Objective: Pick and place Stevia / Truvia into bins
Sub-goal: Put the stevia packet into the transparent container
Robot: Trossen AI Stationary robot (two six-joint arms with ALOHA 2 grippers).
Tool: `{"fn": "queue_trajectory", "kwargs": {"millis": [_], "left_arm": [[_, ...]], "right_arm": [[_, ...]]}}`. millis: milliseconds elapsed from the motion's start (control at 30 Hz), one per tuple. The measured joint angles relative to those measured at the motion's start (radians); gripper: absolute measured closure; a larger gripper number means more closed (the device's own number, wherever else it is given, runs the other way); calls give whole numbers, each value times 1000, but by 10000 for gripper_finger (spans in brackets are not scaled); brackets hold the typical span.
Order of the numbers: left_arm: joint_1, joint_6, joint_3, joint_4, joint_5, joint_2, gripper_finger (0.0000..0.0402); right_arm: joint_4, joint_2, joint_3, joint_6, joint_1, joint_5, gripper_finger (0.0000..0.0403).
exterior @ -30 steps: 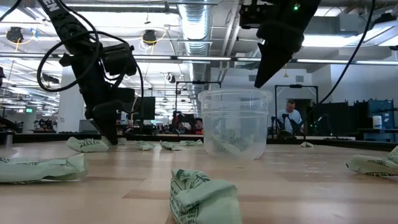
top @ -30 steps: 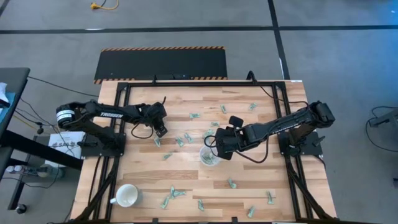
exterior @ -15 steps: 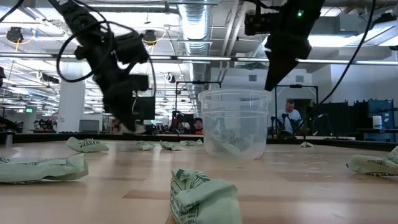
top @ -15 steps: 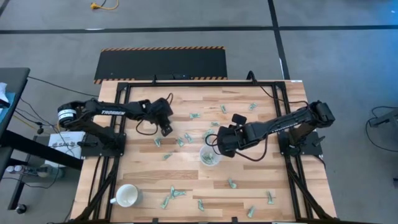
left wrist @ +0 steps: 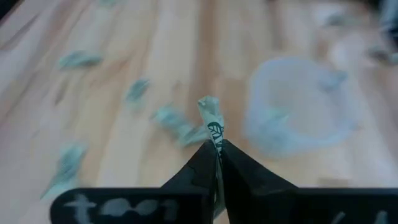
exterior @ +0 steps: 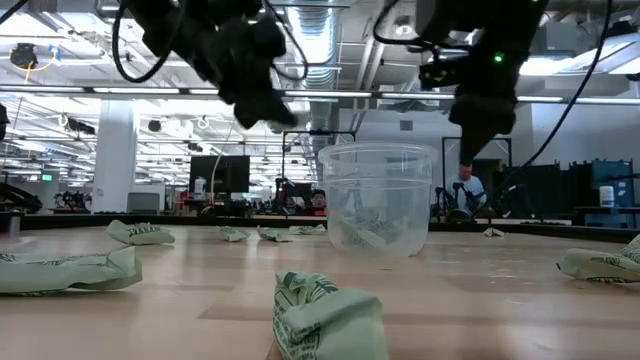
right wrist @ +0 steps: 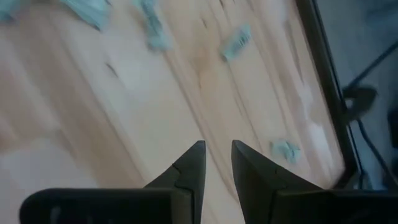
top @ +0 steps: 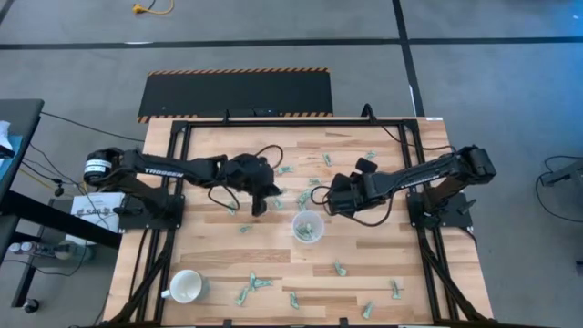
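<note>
Pale green and white sachets (top: pixel 285 169) lie scattered flat on the wooden table, and some lie inside the clear plastic cup (top: pixel 308 228) at mid-table, which also shows in the low view (exterior: pixel 378 200). My left gripper (top: pixel 259 204) hovers just left of the cup, shut on one sachet (left wrist: pixel 210 115). In the left wrist view the cup (left wrist: pixel 298 106) is ahead of it. My right gripper (top: pixel 332 199) hangs beyond the cup toward the far right, open, with nothing between its fingers (right wrist: pixel 217 155). My left gripper pinches a crumpled sachet between its two fingertips, by the end nearest the fingers (left wrist: pixel 216 135). The sachet's other end sticks out past the tips. The fingers slant downward from the table's left. The sachet is lifted clear of the table.
A white handled mug (top: pixel 187 287) stands near the front left corner. More sachets lie along the near edge (top: pixel 260 284) and at the far right (top: pixel 369 156). In the low view one sachet (exterior: pixel 325 315) lies close in front of the cup.
My left gripper has risen from the tabletop and swung right toward the cup, carrying a sachet. My right gripper has drawn away from above the cup, toward the table's right and far edge.
</note>
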Motion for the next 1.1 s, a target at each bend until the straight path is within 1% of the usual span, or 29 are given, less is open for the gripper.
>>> {"fn": "queue_trajectory", "kwargs": {"millis": [100,200,267,367,533,767,933,1100], "left_arm": [[-46,0,0,57,14,1,400],[-87,0,0,125,14,26,400],[-111,0,0,200,14,58,400],[-136,0,6,266,15,109,400],[-146,3,74,256,52,188,400],[-146,51,175,116,66,276,400],[-146,61,185,89,66,299,400],[-146,62,185,100,66,298,389]], "right_arm": [[4,-60,-60,51,-3,1,333],[52,-134,-121,90,-1,2,333],[78,-187,-160,120,1,0,333],[121,-254,-208,171,8,-6,333],[152,-333,-263,259,6,-24,333],[216,-352,-303,262,6,-19,333],[226,-350,-323,262,6,-17,333],[238,-350,-323,262,6,25,333]]}}
